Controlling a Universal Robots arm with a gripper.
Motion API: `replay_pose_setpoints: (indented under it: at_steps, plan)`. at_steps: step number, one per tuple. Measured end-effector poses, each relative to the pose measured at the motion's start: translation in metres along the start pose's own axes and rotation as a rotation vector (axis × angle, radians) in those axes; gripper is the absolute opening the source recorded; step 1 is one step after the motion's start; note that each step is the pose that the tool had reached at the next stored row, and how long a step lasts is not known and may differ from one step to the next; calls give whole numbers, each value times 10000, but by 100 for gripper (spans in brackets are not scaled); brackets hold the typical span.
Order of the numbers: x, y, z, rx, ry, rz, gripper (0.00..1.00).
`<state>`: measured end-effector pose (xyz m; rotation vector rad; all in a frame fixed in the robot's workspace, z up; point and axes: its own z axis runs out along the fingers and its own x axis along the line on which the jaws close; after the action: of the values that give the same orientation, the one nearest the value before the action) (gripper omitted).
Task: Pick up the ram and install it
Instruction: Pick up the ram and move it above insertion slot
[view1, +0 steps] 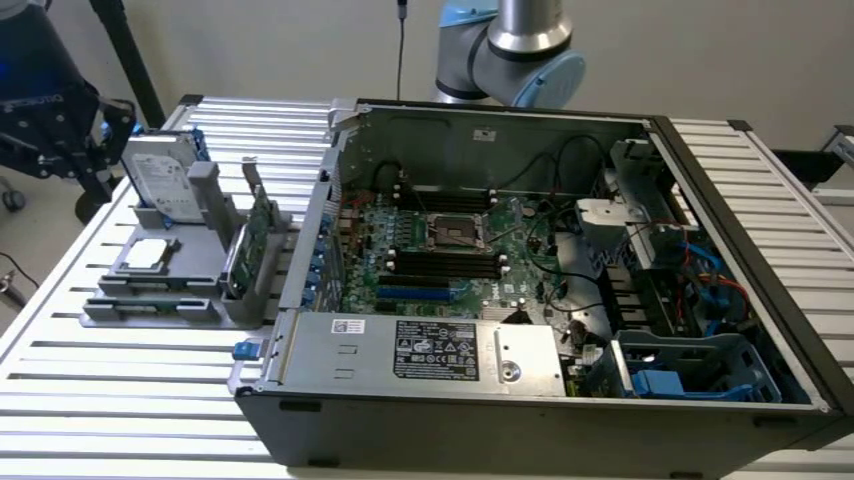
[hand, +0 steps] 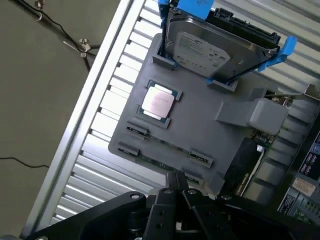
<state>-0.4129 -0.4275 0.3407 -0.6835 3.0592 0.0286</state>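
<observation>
The ram is a thin green stick standing on edge in a slot along the near rim of the grey holder tray. In the exterior view the ram sits at the front of that tray, on the exterior view's left of the open computer case. My gripper hovers above the tray's edge close to the ram. Its black fingers are shut with nothing between them, and it is not touching the ram.
The tray also holds a hard drive in a blue frame, a square silver processor and a green expansion card. The case exposes the motherboard with black slots. A black apparatus stands off the table's far left corner.
</observation>
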Motion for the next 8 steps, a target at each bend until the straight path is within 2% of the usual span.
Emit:
replay_pose_setpoints:
  at_steps: [8]
  plan:
    - [0,0,1,-10,26,-1449,11]
